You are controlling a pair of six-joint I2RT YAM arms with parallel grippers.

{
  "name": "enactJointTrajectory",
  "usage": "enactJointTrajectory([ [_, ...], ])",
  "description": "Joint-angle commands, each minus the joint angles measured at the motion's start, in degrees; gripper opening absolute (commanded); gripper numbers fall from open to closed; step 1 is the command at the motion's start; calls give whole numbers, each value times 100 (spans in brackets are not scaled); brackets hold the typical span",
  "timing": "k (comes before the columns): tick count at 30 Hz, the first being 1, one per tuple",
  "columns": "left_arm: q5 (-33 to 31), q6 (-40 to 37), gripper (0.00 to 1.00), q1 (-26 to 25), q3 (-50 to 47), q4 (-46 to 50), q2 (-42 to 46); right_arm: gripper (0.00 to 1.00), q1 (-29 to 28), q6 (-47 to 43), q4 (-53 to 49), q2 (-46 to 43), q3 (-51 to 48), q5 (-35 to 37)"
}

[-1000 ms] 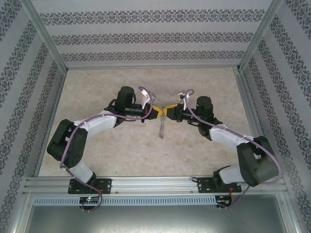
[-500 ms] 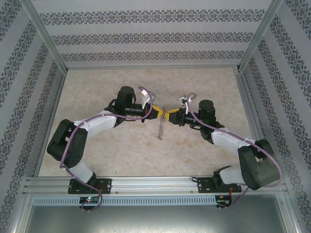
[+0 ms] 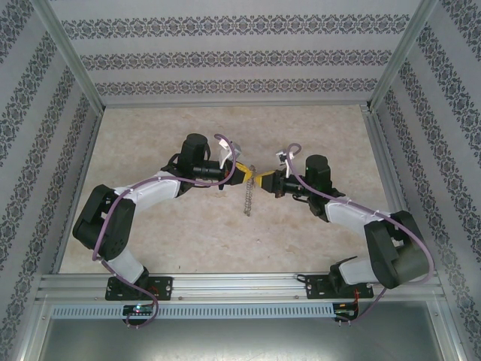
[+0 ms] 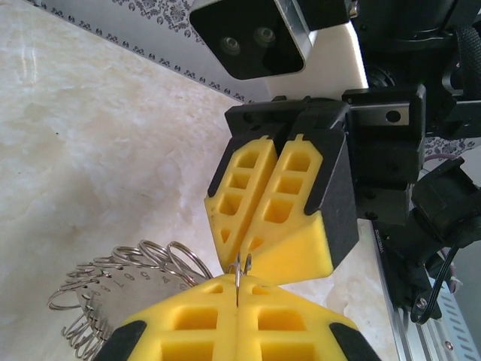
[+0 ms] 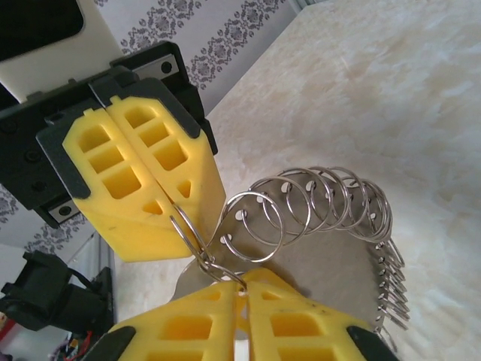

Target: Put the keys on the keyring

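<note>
Robotics lab test cell, aluminium extrusion frame [image 3: 69, 56] boxing it in, wallpaper-print panels [image 3: 225, 56] as walls beyond the yellow fingers [image 4: 263, 188], marble-look tabletop [image 3: 188, 241] beneath them, two robot arms [image 3: 154, 188] bolted to a slotted rail [image 3: 240, 284] behind them, purple cables [image 3: 95, 244] running along the arms

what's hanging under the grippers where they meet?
The keyring hangs below the left gripper and right gripper, both shut on thin wire at its top, small rings fringing it. The wire between the pads is visible.
</note>
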State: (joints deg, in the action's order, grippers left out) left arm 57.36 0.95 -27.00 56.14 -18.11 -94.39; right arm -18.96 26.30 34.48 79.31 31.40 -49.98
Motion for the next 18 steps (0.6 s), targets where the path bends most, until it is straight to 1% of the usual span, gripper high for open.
enactJointTrajectory([
  [1,238,58,0,-34,82,-341,73,5,-20,-11,261,75,130,-221],
  [3,232,63,0,-34,88,-351,70,0,-41,-10,257,89,117,-257],
  [9,234,70,0,-34,86,-389,65,0,-225,-18,199,264,146,-380],
  [13,216,72,0,-37,64,-394,77,0,-336,-138,-64,373,174,-491],
  [16,205,67,0,-38,55,-401,78,0,-231,-226,-245,287,42,-561],
  [18,207,72,0,-40,53,-395,71,3,-62,-184,-241,89,-86,-575],
])
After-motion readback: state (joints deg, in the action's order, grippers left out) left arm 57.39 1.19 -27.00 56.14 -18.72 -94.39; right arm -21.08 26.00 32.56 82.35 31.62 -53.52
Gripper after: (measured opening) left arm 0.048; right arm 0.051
